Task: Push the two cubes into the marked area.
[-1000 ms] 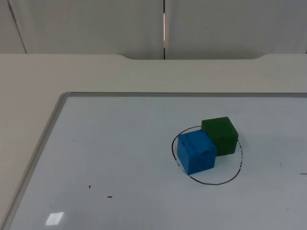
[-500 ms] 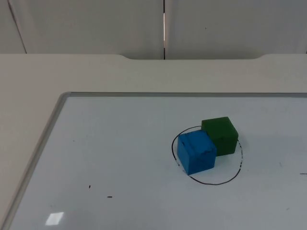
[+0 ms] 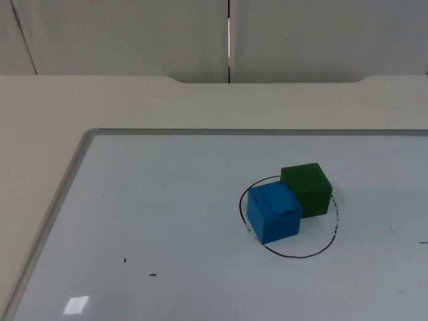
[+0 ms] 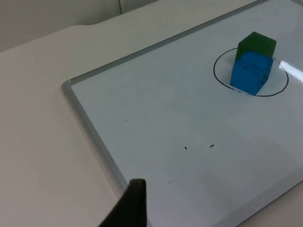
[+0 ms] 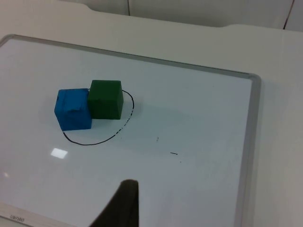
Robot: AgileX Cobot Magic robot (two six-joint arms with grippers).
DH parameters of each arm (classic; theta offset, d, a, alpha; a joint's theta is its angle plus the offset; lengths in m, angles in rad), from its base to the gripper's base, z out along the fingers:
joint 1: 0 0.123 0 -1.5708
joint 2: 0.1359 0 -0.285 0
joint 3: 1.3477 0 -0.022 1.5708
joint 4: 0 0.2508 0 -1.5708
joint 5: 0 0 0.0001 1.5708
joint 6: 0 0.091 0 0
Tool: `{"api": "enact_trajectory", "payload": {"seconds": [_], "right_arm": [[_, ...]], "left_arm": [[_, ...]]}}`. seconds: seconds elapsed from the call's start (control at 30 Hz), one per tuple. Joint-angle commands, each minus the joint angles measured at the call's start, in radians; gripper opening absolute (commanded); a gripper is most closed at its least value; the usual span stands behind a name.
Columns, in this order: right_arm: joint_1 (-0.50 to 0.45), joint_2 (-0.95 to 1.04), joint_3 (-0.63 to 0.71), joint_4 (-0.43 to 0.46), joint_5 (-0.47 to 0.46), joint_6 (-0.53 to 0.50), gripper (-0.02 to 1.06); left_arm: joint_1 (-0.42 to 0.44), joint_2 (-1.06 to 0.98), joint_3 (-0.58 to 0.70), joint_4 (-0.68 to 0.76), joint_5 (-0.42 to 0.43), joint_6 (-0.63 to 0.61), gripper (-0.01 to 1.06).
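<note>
On the whiteboard (image 3: 167,221) you have a blue cube (image 3: 273,211) and a green cube (image 3: 307,188) sitting pressed together, face against face. In the top view the green one lies at about two o'clock from the blue one. Both stand flat on the board, upright, not stacked.

Around them runs a black hand-drawn circle (image 3: 294,255). The blue cube sits at the nine o'clock side of that circle, its outer lower edge right on the line or just over it. The green cube sits at about twelve to one o'clock, its far edge reaching the line there; you cannot tell from the top view whether it crosses. The four to five o'clock part of the circle holds bare board.

A few small black marks (image 3: 152,274) dot the board, well apart from the cubes, toward seven o'clock in the top view. The board's grey frame (image 3: 63,194) rests on the white table (image 3: 100,100).

Your left gripper (image 4: 131,208) hangs over the board's frame, well apart from the cubes. One black fingertip shows; you cannot tell how its fingers stand, and nothing shows in its hold.

Your right gripper (image 5: 124,205) hangs above the board, near its edge and away from the cubes. Again you cannot tell its opening, and it shows no load.
</note>
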Motion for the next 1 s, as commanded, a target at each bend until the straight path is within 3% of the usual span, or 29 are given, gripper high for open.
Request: {"api": "enact_trajectory", "payload": {"seconds": [0.0, 0.3, 0.4, 0.97], "right_arm": [[-0.003, -0.004, 0.008, 0.0, 0.0, 0.002, 1.05], [-0.003, -0.004, 0.008, 0.0, 0.0, 0.002, 1.05], [-0.003, -0.004, 0.008, 0.0, 0.0, 0.002, 1.05], [-0.003, -0.004, 0.008, 0.0, 0.0, 0.002, 1.05]], "left_arm": [[0.002, -0.004, 0.004, -0.012, -0.01, 0.001, 1.05], [0.002, -0.004, 0.004, -0.012, -0.01, 0.001, 1.05], [0.037, -0.004, 0.004, -0.005, -0.01, 0.001, 1.05], [0.339, -0.004, 0.004, -0.005, -0.01, 0.001, 1.05]]}}
